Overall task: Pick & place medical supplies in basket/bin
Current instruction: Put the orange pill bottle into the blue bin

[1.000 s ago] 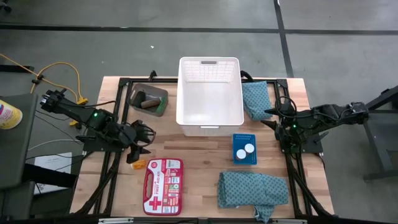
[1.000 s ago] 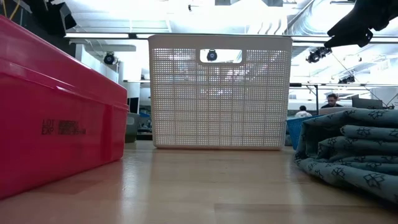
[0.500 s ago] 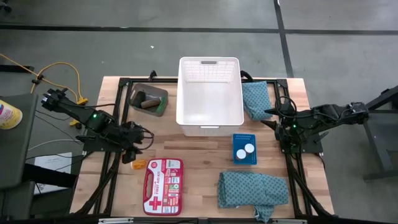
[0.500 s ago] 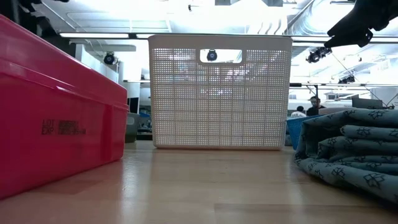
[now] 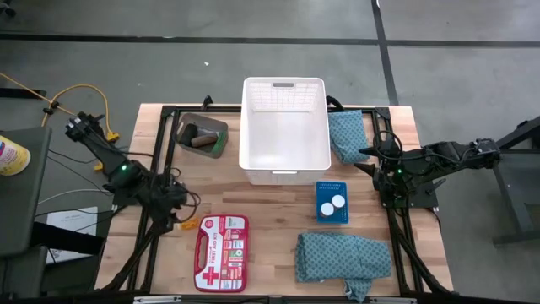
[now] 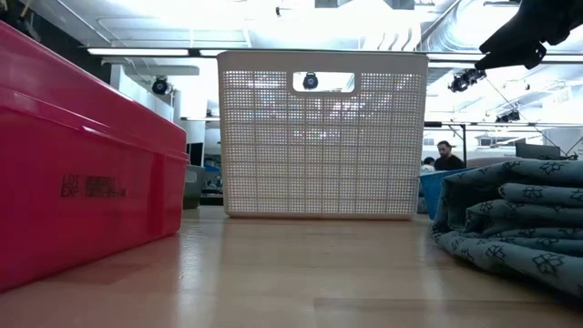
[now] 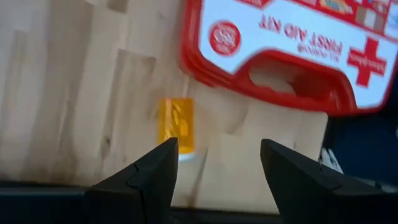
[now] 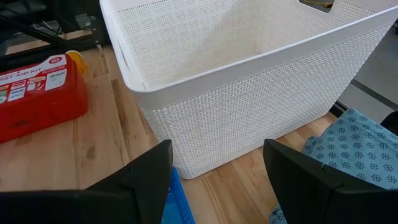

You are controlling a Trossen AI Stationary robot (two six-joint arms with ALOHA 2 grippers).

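Observation:
An orange bottle (image 7: pixel 175 123) lies on its side on the table near the left edge, just off the red first aid kit's handle end (image 7: pixel 280 81). My left gripper (image 5: pixel 174 208) hovers above the bottle, tipped down and open, touching nothing. The white basket (image 5: pixel 284 131) stands at the far middle. The small dark bin (image 5: pixel 202 135), to its left, holds brown and black rolls and a green piece. Teal cloths lie at the basket's right (image 5: pixel 348 135) and at the near right (image 5: pixel 344 257). My right gripper (image 8: pixel 217 171) waits open, right of the basket.
The red first aid kit (image 5: pixel 221 252) lies at the near left. A flat blue tray (image 5: pixel 332 203) with two white caps lies near the basket. Black frame rails run along both table sides. Bare wood shows between the kit and the basket.
My left gripper has swung toward the table's near left, over the orange bottle, sinking a little and tipping further down. Its fingers have stayed open.

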